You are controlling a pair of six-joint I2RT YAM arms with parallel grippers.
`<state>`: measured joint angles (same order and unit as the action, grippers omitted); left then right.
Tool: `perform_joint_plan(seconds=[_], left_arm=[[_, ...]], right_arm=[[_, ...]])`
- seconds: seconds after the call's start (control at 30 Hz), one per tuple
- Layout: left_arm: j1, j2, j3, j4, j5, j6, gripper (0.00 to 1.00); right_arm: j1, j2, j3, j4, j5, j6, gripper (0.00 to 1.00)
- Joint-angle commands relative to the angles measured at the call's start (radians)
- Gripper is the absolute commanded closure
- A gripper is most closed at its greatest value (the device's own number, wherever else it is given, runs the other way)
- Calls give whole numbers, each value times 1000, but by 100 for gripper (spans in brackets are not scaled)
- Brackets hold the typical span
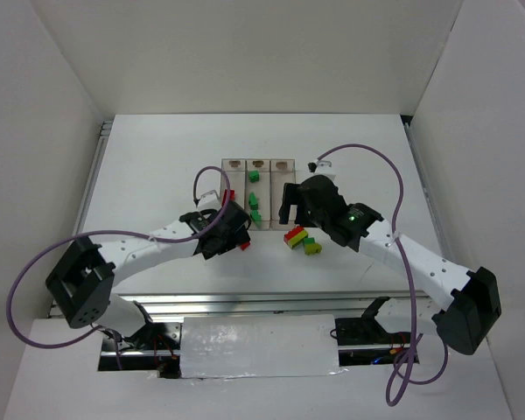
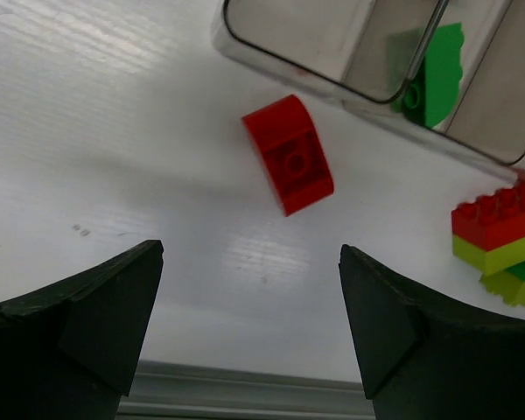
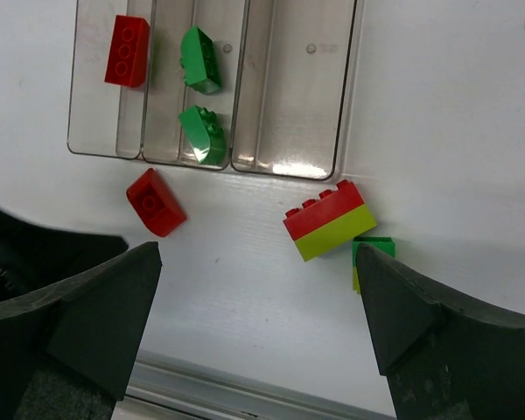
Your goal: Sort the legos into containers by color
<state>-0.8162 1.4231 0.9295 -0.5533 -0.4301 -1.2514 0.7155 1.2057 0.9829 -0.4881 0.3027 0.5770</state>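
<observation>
Left gripper (image 2: 250, 249) jaws wide, empty; red brick (image 2: 289, 155) on table (image 2: 114, 131) at upper centre of frame, ahead of fingertips, just below bins (image 2: 271, 68). Right gripper (image 3: 257, 248) wide, empty; red-yellow stack (image 3: 328, 220) centre-right, ahead.

It looked like a robot lab, a test cell: a white table (image 1: 157, 166) stood between plain white walls (image 1: 245, 52), a left arm (image 1: 140, 249) and a right arm (image 1: 411, 254) sat at its near edge, purple cables (image 1: 9, 306) hung loose, and bare wires (image 1: 149, 346) showed beside a taped sheet (image 1: 258, 346)
</observation>
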Motion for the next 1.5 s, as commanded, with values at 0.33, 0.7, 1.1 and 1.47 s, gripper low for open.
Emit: perform_joint_plan(seconds=[0.33, 0.7, 1.1, 1.47], left_arm=[[-5, 244, 210, -14, -59, -134, 14], [6, 359, 247, -51, -73, -155, 16], [23, 341, 190, -34, -48, -143, 96], [-60, -100, 141, -183, -185, -50, 100]], right_arm=[[7, -120, -58, 6, 9, -3, 0], [7, -153, -85, 28, 6, -23, 0], [7, -195, -90, 13, 15, -31, 0], [2, -207, -70, 17, -8, -42, 0]])
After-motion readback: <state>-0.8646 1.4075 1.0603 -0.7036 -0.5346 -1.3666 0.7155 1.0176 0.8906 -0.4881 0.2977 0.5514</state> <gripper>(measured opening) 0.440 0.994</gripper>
